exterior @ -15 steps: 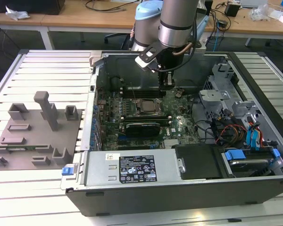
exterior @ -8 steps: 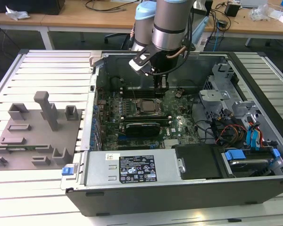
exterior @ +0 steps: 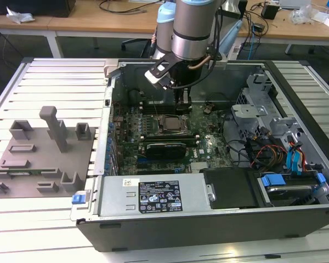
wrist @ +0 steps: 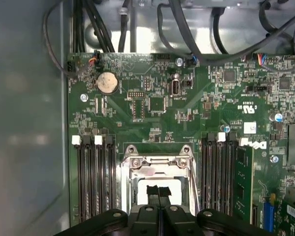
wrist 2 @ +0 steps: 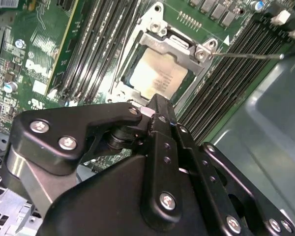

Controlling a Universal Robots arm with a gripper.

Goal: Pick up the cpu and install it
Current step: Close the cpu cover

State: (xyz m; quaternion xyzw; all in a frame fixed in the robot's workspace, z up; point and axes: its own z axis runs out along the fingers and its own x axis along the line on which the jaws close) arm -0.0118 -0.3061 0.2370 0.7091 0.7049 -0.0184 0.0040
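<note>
Open PC case (exterior: pixel 208 233) on a slatted metal table (exterior: pixel 55 76), green motherboard (exterior: pixel 211 125) lying flat inside, long black card (exterior: pixel 164 149) on its near side. Labelled power supply (exterior: pixel 153 196) along the near wall, blue cables (exterior: pixel 293 159) towards the exterior view's right, grey peg fixture (exterior: pixel 38 159) on the exterior view's left

Silver-grey arm (exterior: pixel 189 27) with black, screw-studded end effector (wrist 2: pixel 158 102).

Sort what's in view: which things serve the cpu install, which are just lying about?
Job: cpu, lying in the socket frame; tool over it.
Lying about: grey fixture plate, expansion card, coin battery.
</note>
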